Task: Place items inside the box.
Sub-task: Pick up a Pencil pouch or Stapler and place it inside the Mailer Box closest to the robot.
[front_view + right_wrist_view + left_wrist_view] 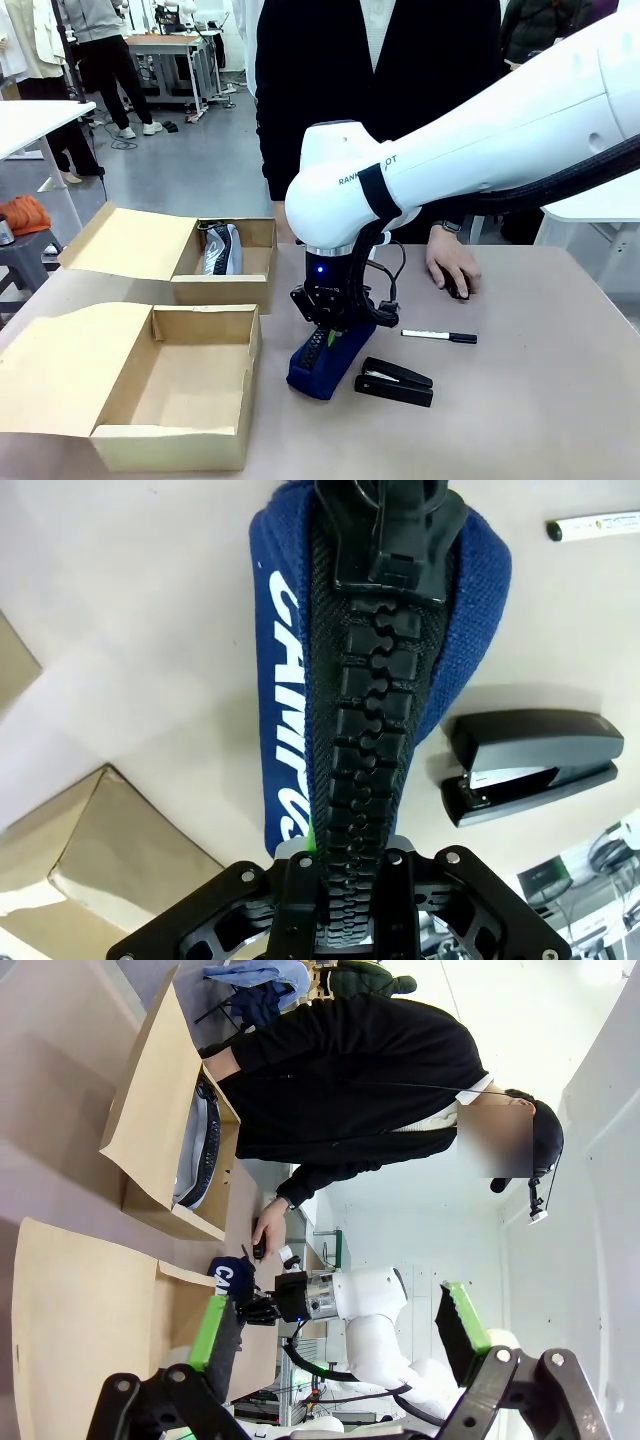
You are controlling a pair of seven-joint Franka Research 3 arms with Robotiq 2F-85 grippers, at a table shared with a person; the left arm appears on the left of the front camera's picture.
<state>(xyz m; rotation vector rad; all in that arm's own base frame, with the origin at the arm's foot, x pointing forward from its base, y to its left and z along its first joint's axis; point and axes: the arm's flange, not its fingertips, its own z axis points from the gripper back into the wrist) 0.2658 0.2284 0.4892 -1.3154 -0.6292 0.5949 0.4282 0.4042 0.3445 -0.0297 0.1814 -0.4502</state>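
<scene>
My right gripper [334,335] is shut on one end of the navy blue zip pouch [318,366], which lies on the table. In the right wrist view the pouch [285,680] with its wide black zipper runs up from between the jaws of that gripper [345,870]. A black stapler [395,382] [530,765] lies just right of the pouch. Beyond it lies the marker pen [440,336] [595,525]. The near open box [180,440] is empty, left of the pouch. My left gripper [335,1310] is open and empty, raised off the table.
A second open box [255,290] at the back left holds a grey pouch [222,250]. The person stands at the far side with a hand [452,268] resting on a small black thing on the table. Bare table lies to the right and front.
</scene>
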